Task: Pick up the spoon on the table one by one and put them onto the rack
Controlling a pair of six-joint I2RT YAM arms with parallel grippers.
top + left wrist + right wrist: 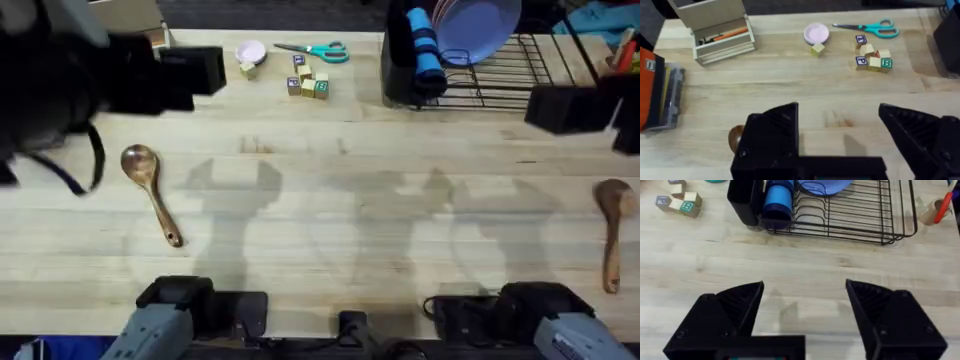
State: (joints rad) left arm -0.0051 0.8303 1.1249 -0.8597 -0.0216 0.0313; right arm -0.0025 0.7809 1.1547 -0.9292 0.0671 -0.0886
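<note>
Spoons are both still lying on the counter [330,210], one at left [150,190], one at far right [612,230], rack [500,75] upper right; left tool [840,130] and right tool [805,305] are hanging wide open, empty, so first pickup is pending, likely left spoon.

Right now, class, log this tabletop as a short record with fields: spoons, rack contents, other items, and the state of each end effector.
spoons: two on the table; left spoon, right spoon
rack: holds a blue cup and a plate; no spoons seen in it
other items: scissors, letter blocks, beige organiser
left end effector: open, holding nothing
right end effector: open, holding nothing
</note>
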